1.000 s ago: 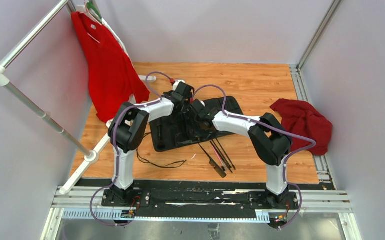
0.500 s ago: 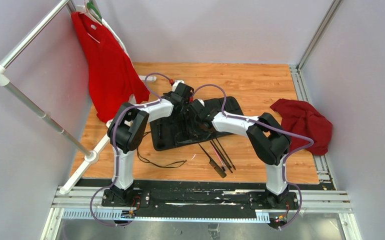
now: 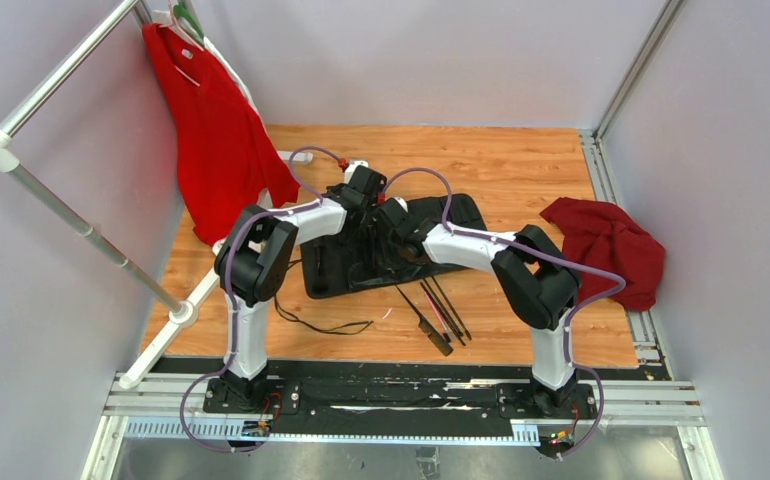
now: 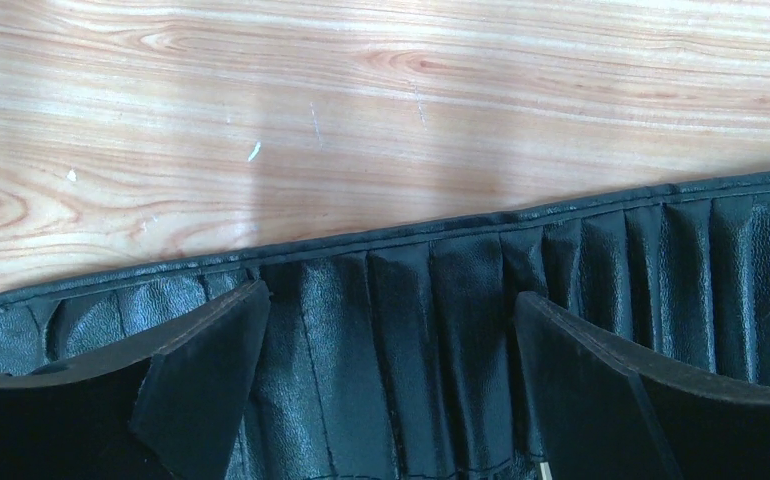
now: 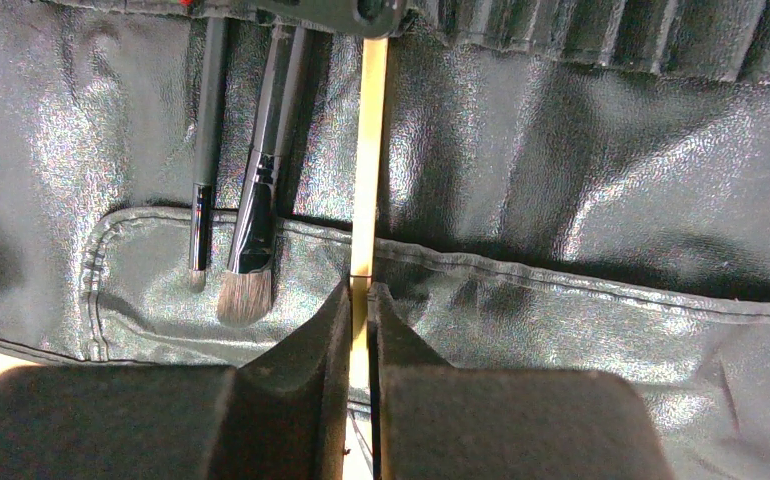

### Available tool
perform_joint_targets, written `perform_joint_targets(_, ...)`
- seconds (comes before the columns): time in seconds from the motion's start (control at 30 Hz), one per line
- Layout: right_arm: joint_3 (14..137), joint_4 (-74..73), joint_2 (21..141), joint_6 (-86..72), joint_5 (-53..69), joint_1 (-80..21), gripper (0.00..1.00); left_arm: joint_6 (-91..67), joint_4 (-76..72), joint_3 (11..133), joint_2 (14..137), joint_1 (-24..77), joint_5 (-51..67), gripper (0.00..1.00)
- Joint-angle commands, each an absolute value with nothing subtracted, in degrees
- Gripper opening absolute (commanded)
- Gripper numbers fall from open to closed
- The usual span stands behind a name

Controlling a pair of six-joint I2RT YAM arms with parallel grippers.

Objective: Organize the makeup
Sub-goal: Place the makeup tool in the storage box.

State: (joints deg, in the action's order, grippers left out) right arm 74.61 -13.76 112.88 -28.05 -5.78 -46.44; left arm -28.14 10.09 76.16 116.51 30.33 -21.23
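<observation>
In the right wrist view my right gripper [image 5: 361, 300] is shut on a thin pale stick-like makeup tool [image 5: 370, 170] that lies lengthwise on the black roll-up case [image 5: 581, 180]. Its far end runs under a dark edge at the top. Two brushes, a thin one [image 5: 203, 170] and a flat-tipped one [image 5: 257, 215], sit in the case beside it. My left gripper [image 4: 391, 385] stands open over the case's pleated slots [image 4: 461, 300], nothing between its fingers. From above, several more loose makeup tools [image 3: 438, 308] lie on the table in front of the case [image 3: 461, 212].
A thin black looped cord [image 3: 323, 326] lies left of the loose tools. A crumpled red cloth [image 3: 609, 248] sits at the table's right edge. A red shirt [image 3: 216, 130] hangs from a white rack [image 3: 81, 228] on the left.
The right arm's elbow has crept slightly to the left. Both grippers stay over the case as before.
</observation>
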Motion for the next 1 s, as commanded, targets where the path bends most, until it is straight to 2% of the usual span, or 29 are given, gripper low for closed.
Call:
perform_joint_targets(0.0,74.69,-7.48,116.92,-27.33,-7.59,-45.35,0.01,-27.82,16.17,74.61,114.28,30.71,-19.86,0.99)
perform_joint_targets(0.27,73.54,-7.56,116.21,-27.33,-7.32,-45.42,0.01,-27.15,18.15,76.2,111.73,28.62,-25.31,0.98)
perform_joint_targets(0.97,71.68,-7.45,115.11,-27.2,-6.82,-45.41,0.01,-29.44,20.31,83.54,118.46,24.59,-33.56,0.98)
